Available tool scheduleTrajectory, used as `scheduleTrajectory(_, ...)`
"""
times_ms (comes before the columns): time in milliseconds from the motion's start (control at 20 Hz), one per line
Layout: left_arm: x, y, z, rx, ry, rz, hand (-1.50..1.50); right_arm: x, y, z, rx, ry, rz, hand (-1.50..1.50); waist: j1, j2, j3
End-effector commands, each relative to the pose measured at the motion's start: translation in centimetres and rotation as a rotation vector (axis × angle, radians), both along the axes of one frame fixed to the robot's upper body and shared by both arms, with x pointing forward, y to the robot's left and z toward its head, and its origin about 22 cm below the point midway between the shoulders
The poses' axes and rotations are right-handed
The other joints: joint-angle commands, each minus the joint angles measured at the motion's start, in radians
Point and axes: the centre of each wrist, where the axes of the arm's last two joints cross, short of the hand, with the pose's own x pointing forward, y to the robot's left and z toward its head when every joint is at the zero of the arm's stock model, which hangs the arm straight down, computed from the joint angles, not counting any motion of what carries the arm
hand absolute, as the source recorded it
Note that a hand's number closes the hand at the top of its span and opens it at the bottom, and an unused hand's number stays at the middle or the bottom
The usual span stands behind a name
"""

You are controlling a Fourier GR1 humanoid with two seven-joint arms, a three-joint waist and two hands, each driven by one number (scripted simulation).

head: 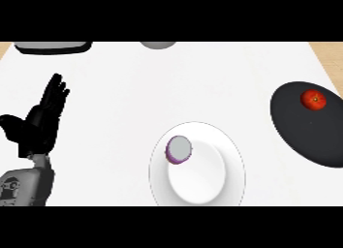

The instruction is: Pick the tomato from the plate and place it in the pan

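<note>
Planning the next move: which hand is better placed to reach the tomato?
Probably the right: the tomato lies in the pan at the robot's right. The left hand rests open at far left, beyond the plate. Only a fingertip of the right hand is in view.

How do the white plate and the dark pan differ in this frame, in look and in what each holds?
The plate is white and sits at the counter's middle; the pan is black and sits at the right edge. The plate holds a purple-rimmed, grey-faced item on its left side; the pan holds the red tomato near its far end. Both appear as ovals lying flat on the white counter. The left hand rests open at the left.
</note>
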Motion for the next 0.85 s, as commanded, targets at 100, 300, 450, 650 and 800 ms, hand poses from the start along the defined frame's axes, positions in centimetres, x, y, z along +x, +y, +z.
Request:
scheduleTrajectory(100,-1.3,0.8,0.6,-0.012,0.013,-0.003,0.0,-5.9,-2.0,0.5,0.038,-0.057,0.099,-1.5,-0.01,-0.009,-0.003)
scheduleTrajectory(300,-0.3,1.4,0.0,0.0,0.005,0.026,0.0,-11.4,-2.2,0.7,0.026,-0.076,0.097,-1.5,-0.034,-0.004,-0.005)
scheduleTrajectory(450,-1.3,2.3,-0.2,0.011,0.008,0.019,0.0,-14.4,-0.7,1.2,0.027,-0.076,0.079,-1.5,-0.019,-0.001,-0.005)
scheduleTrajectory(650,-0.1,0.2,0.4,0.014,-0.006,0.01,0.0,-19.4,1.7,2.5,0.015,-0.046,0.103,-1.5,-0.005,0.005,-0.001)
scheduleTrajectory(800,0.2,0.0,1.1,0.008,-0.018,-0.015,0.0,-20.8,3.7,4.8,-0.023,-0.02,0.048,-1.5,0.015,0.009,0.0)
